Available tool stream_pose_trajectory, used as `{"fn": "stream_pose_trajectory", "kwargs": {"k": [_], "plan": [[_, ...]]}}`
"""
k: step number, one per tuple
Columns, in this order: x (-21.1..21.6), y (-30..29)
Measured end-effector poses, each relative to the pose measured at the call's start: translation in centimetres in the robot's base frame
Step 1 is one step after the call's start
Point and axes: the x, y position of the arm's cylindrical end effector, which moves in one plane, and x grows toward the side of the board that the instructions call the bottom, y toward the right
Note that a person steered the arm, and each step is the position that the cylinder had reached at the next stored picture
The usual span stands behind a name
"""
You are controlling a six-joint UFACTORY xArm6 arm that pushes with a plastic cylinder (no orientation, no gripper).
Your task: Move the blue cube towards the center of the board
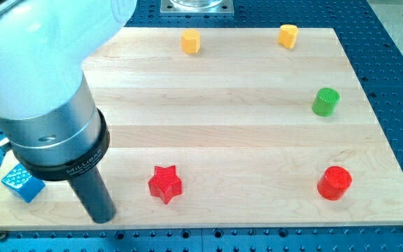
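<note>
The blue cube (pixel 22 184) sits near the board's bottom-left corner, partly hidden behind the arm's silver and black body. My tip (pixel 103 217) rests on the board near the bottom edge, to the right of the blue cube and to the left of the red star (pixel 165 183). A gap shows between the tip and the cube.
The wooden board (pixel 222 105) holds a yellow block (pixel 190 41) and a second yellow block (pixel 288 35) near the top edge, a green cylinder (pixel 325 101) at the right, and a red cylinder (pixel 335 183) at the bottom right. The arm's body covers the view's upper left.
</note>
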Motion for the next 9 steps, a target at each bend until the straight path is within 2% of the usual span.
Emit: {"fn": "stream_pose_trajectory", "kwargs": {"k": [4,6,7,8,9], "plan": [[-1.5,-4.5],[-5.4,-9.2],[-9.1,-8.5],[-10.1,-15.3],[-4.6,-17.0]]}}
